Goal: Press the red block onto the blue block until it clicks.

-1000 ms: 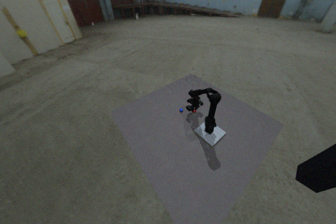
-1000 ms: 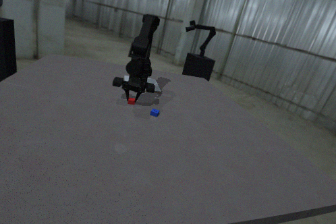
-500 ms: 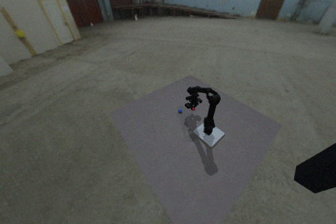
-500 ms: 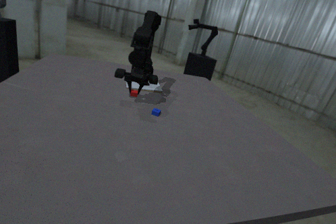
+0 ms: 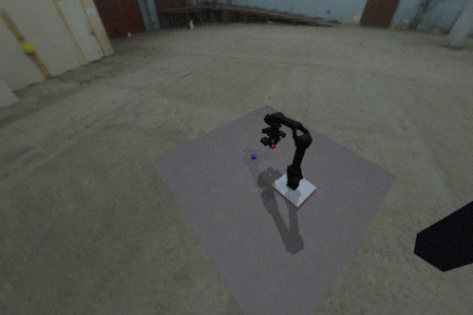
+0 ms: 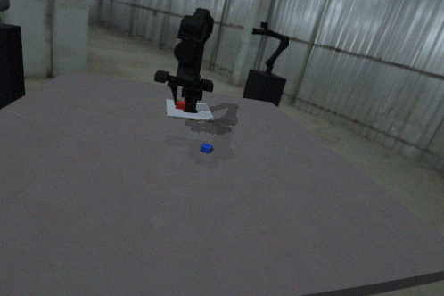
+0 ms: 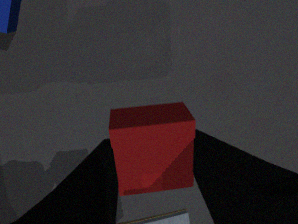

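The red block [image 5: 273, 146] [image 6: 180, 105] [image 7: 152, 157] is held between the two black fingers and is up in the air, clear of the mat. My gripper [image 7: 150, 143] is shut on it, with a finger on either side in the wrist view. The small blue block [image 5: 254, 156] [image 6: 206, 148] sits on the mat, away from the gripper. Part of the blue block [image 7: 7, 15] also shows at the top left corner of the wrist view. The red block's underside is hidden.
The arm stands on a white base plate [image 5: 306, 194] [image 6: 174, 111] on the grey-purple mat [image 5: 214, 188] [image 6: 134, 212]. The base plate's edge [image 7: 172, 218] shows at the bottom of the wrist view. Another dark arm [image 6: 280, 48] stands on a black box in the background.
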Tool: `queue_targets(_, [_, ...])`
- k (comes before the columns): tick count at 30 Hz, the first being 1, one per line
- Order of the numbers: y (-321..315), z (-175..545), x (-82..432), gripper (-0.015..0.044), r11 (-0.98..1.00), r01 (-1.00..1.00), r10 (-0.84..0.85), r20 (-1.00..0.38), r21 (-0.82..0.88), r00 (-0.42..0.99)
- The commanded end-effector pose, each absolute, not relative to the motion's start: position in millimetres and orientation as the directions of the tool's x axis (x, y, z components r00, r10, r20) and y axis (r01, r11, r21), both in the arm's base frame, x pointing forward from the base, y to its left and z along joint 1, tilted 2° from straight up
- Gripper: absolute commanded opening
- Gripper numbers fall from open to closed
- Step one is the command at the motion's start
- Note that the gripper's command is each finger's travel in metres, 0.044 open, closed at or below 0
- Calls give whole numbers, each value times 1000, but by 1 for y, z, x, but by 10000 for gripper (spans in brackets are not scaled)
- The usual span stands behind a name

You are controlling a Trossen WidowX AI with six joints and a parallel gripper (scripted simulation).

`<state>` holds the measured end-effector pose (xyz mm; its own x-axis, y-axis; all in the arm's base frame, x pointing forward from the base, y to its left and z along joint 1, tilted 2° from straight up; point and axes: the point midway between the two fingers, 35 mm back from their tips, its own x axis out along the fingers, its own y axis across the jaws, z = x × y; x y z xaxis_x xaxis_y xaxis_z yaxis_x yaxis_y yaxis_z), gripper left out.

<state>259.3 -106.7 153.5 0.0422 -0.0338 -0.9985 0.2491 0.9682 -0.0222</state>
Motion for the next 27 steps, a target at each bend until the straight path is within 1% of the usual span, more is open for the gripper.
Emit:
queue_targets(1, [-106,162,259,0,967,253,-36,-998,-23,47])
queue_targets(11, [-90,150,283,0,954,300,-31,-999,-18,38])
queue_targets(27, [-50,123,336,0,876,482,-30,-998,-3,49])
